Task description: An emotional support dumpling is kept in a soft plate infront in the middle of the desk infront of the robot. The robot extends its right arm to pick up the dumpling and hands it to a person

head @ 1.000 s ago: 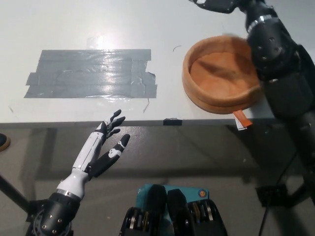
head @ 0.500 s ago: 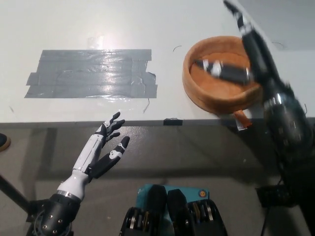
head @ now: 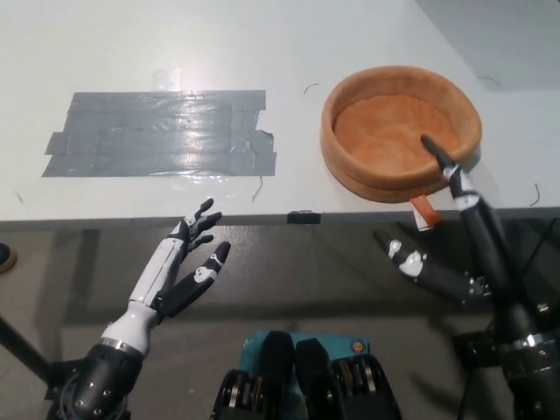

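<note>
Head view looking steeply down: no dumpling is visible anywhere; the round orange-brown soft plate (head: pixel 401 133) on the right of the white desk (head: pixel 262 52) sits empty, which suggests the handover is already done. The black right hand (head: pixel 455 245) hangs above the desk's near edge, just near of the plate, fingers spread and holding nothing. The white left hand (head: pixel 179 267) rests low at the near left, fingers also spread and empty. A patch of grey tape strips (head: pixel 157 131) lies flat on the desk's left, well apart from the plate.
</note>
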Tool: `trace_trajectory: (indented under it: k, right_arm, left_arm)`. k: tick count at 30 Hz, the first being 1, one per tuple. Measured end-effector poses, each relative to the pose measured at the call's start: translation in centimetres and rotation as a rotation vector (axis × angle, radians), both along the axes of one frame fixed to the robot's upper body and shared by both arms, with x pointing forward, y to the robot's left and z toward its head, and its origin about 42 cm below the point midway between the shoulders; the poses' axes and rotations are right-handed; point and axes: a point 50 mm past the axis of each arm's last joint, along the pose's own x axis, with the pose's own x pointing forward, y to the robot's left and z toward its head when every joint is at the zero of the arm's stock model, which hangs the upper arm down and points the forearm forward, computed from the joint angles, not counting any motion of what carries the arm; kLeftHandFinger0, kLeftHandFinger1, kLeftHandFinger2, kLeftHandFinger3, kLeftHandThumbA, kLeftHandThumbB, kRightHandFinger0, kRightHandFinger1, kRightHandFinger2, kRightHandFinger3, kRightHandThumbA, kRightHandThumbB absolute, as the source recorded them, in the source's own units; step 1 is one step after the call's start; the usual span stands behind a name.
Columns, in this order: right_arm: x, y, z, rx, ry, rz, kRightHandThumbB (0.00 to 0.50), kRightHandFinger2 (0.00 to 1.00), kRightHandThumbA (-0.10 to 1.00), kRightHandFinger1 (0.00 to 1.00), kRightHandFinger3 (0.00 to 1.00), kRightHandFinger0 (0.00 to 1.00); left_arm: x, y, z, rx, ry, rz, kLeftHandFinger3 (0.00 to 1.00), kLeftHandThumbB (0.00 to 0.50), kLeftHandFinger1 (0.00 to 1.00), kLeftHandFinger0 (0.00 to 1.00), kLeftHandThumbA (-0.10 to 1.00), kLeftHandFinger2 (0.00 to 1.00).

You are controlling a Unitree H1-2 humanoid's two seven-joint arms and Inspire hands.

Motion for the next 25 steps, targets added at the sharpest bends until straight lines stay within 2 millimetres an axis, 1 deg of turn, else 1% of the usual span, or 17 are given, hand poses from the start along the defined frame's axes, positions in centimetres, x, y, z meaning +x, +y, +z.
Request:
trace_trajectory:
  k: [2,4,5,7,8,11,17,20,21,25]
  right_arm:
    - [0.6,-0.3,-1.7,-0.010,0.033,-0.013,0.351,1.00,0.70,1.00,1.00,1.00]
    - [1.2,-0.5,-3.5,-0.024,0.076,-0.026,0.345,1.00,0.68,1.00,1.00,1.00]
    - [1.4,-0.7,-4.5,-0.034,0.103,-0.034,0.339,1.00,0.64,1.00,1.00,1.00]
    - [1.8,-1.1,-6.3,-0.047,0.150,-0.043,0.333,1.00,0.62,1.00,1.00,1.00]
    - [1.9,-1.2,-6.7,-0.050,0.164,-0.046,0.332,1.00,0.63,1.00,1.00,1.00]
    - [2.0,-1.3,-7.4,-0.055,0.182,-0.047,0.338,1.00,0.64,1.00,1.00,1.00]
    - [1.8,-1.4,-7.6,-0.049,0.183,-0.044,0.338,1.00,0.62,1.00,1.00,1.00]
    - [1.4,-1.4,-8.0,-0.042,0.192,-0.042,0.337,1.00,0.61,1.00,1.00,1.00]
    - [1.3,-1.4,-8.1,-0.038,0.195,-0.041,0.347,1.00,0.62,1.00,1.00,1.00]
    - [0.8,-1.3,-8.6,-0.024,0.210,-0.038,0.351,1.00,0.63,1.00,1.00,1.00]
  left_arm:
    - [-0.2,0.0,-0.2,0.000,0.005,0.001,0.98,0.090,0.94,0.93,0.65,0.91]
    - [-0.5,0.1,-0.5,0.000,0.012,0.001,0.98,0.099,0.94,0.92,0.65,0.91]
    - [-0.7,0.1,-0.7,0.000,0.015,0.002,0.98,0.096,0.95,0.93,0.65,0.91]
    - [-1.0,0.2,-0.9,0.000,0.023,0.003,0.98,0.092,0.95,0.93,0.65,0.91]
    - [-1.0,0.2,-0.9,0.000,0.023,0.003,0.97,0.084,0.95,0.94,0.65,0.91]
    - [-1.0,0.2,-0.8,-0.001,0.019,0.003,0.97,0.096,0.94,0.92,0.64,0.90]
    - [-1.1,0.1,-0.7,-0.001,0.015,0.001,0.97,0.116,0.94,0.91,0.66,0.90]
    - [-1.5,0.1,-0.9,-0.003,0.016,0.001,0.97,0.117,0.94,0.92,0.66,0.90]
    - [-1.7,0.2,-1.0,-0.003,0.019,0.002,0.97,0.119,0.94,0.92,0.66,0.90]
    - [-2.2,0.3,-1.5,-0.003,0.034,0.006,0.97,0.122,0.94,0.92,0.66,0.90]
